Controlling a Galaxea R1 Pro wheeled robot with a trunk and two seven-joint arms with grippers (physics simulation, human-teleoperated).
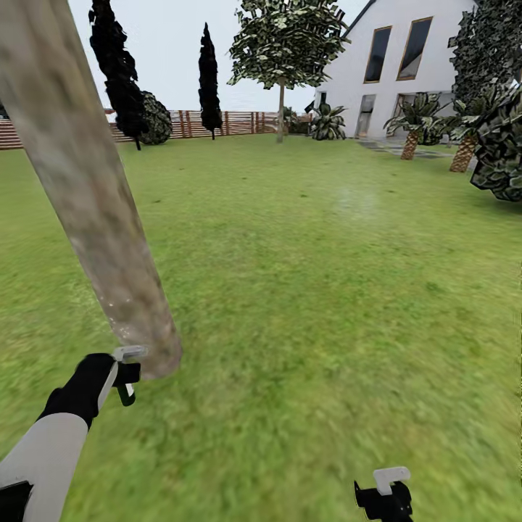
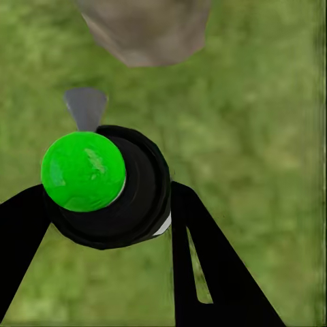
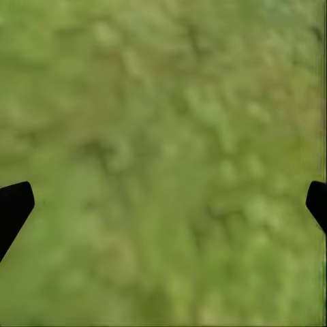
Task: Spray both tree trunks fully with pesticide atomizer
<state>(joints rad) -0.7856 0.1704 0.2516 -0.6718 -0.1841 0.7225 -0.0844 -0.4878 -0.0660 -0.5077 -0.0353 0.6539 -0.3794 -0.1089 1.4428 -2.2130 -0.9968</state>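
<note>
Mottled grey-brown tree trunk (image 1: 87, 196) leans across the left of the head view, base meeting the lawn (image 1: 304, 275) just beyond the left gripper (image 1: 125, 377). In the left wrist view the trunk base (image 2: 143, 30) sits just ahead of the pesticide atomizer (image 2: 112, 187), apart from it, grass between. Left gripper (image 2: 109, 225) is pinching the atomizer: black fingers (image 2: 204, 259) pressed on both sides of the black body, green cap facing the camera, grey nozzle pointing toward the trunk. In the head view the atomizer itself is hard to separate from the gripper.

Right gripper (image 1: 384, 496) is low at the near right over bare grass, partly cut off by the frame edge. Right wrist view: its fingertips (image 3: 13, 208) sit at opposite edges, spread wide, nothing between them but lawn (image 3: 163, 157).

Surroundings:
- second tree (image 1: 281, 65) far centre, thin-looking at this range, near the fence (image 1: 210, 123)
- two dark cypress-like trees (image 1: 119, 72) far left
- white house (image 1: 406, 65) far right, palms (image 1: 413, 123) in front
- dark foliage (image 1: 500, 138) at right edge, cut off

Near trunk's crown is out of frame. Grass between robot and far tree is unobstructed.
</note>
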